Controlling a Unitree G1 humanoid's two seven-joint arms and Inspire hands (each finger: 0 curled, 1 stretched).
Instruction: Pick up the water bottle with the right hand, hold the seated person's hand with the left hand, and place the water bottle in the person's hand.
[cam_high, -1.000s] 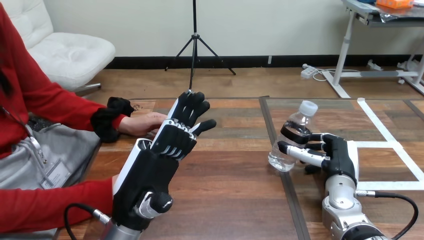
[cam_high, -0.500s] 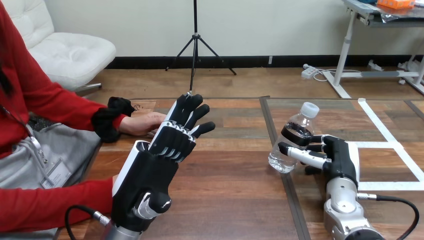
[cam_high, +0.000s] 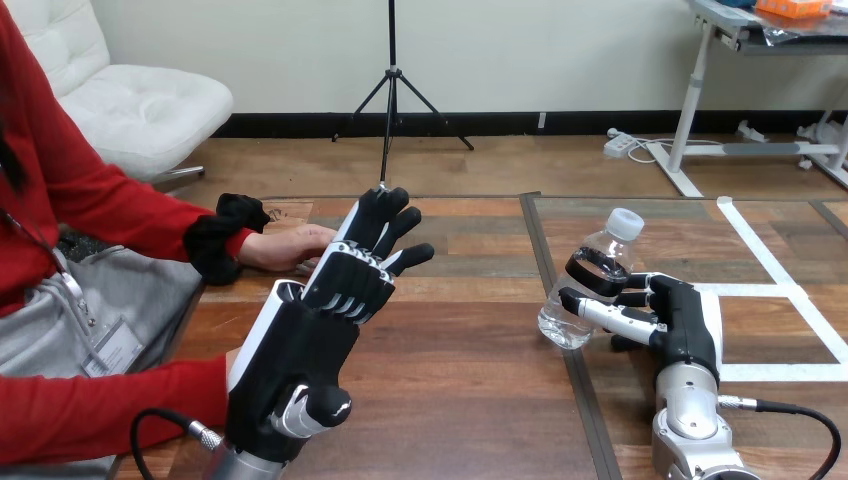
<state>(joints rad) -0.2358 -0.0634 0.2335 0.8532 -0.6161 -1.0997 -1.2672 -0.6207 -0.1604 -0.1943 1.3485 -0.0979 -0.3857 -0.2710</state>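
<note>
Change: the clear plastic water bottle with a white cap (cam_high: 610, 245) and the right robot hand (cam_high: 685, 320) now sit a touch further to the view's right than a second ago; the rest looks unchanged.
Right robot hand: fingers and thumb curled round the bottle's middle, gripping it from the right.
Bottle: over the brown wooden desk (cam_high: 470, 380), right of centre, tilted with its cap leaning right; I cannot tell whether its base touches the desk.
Left robot hand: the left robot hand (cam_high: 300, 350) is raised at the left, palm toward the right, fingers straight and spread, holding nothing.
Person's hand: the person's hand (cam_high: 285, 245) lies flat on the desk's far left.
In the way: the left robot hand's fingertips cover the person's fingers; contact cannot be judged.
Around: white tape lines (cam_high: 765, 255) mark the desk at the right.
</note>
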